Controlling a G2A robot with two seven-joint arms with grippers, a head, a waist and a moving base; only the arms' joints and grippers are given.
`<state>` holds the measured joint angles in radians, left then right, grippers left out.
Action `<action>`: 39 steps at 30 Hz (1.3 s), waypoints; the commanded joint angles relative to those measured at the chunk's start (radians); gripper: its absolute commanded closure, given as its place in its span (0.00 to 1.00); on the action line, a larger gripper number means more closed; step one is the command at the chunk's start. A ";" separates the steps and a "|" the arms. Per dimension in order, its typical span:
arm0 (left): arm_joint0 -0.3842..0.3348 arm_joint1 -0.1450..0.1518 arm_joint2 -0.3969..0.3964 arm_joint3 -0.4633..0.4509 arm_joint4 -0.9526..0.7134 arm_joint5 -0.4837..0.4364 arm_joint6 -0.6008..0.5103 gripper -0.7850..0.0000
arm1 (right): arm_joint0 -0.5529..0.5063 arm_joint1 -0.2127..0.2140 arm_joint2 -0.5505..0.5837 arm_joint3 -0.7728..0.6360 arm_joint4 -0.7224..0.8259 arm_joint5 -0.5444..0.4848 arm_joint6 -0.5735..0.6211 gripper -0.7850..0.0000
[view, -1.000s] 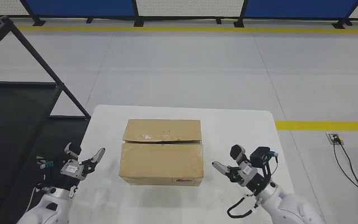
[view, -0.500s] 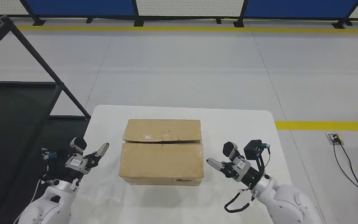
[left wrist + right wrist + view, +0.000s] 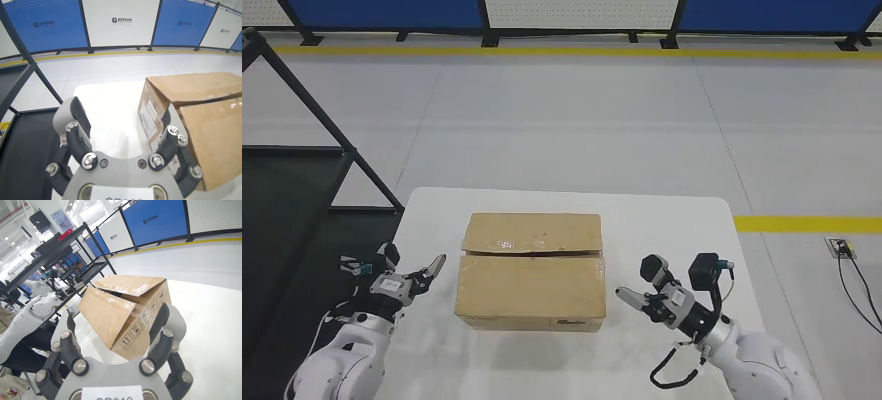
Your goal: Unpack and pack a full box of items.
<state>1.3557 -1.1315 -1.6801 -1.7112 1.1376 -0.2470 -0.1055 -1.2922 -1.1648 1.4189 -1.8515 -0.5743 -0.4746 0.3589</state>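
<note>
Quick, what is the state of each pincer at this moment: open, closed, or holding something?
Left pincer: open, holding nothing.
Right pincer: open, holding nothing.

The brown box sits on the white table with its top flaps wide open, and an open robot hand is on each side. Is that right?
Not quite: the top view shows the flaps of the box folded down, not wide open. It does sit on the table, with the open left hand and right hand on either side.
</note>
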 commanded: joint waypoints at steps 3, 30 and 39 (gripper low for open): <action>-0.016 0.002 0.010 0.037 0.020 -0.005 -0.037 0.00 | -0.001 0.000 0.005 0.001 0.001 0.019 -0.004 0.00; -0.030 0.006 0.073 0.058 0.091 -0.049 -0.089 0.00 | 0.042 0.002 -0.039 0.041 0.041 0.031 0.085 0.00; -0.024 0.003 0.045 0.061 0.027 -0.001 -0.036 0.00 | 0.073 -0.005 -0.089 0.051 0.047 0.078 0.074 0.00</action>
<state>1.3307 -1.1281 -1.6315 -1.6497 1.1704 -0.2502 -0.1469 -1.2310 -1.1687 1.3403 -1.8072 -0.5352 -0.4031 0.4305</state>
